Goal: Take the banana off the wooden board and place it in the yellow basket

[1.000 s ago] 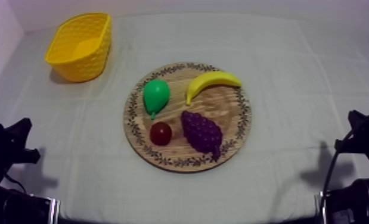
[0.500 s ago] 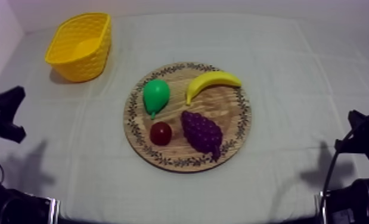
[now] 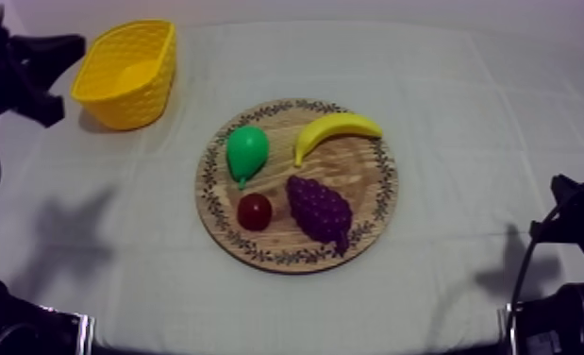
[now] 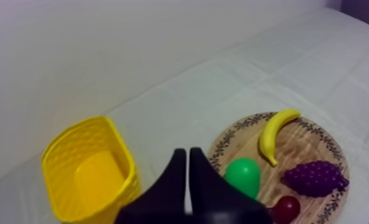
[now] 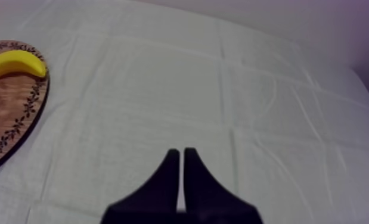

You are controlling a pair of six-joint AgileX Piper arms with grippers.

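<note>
The left gripper [image 4: 188,152] has its two fingers pressed together on nothing, raised beside the yellow basket [image 3: 135,104]. The right gripper [image 5: 179,154] is likewise closed and empty, over bare cloth. The banana [image 3: 336,132] lies untouched at the far side of the wooden board [image 3: 366,179], near the pear [image 3: 246,153] and the grapes [image 3: 320,210]. For a clean pick, the left arm should probably spread its fingers before descending, straddle the banana's middle across its width, and stay clear of the pear.

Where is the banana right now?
In the top view the banana lies on the far right part of the wooden board, just right of the pear and beyond the grapes.
</note>
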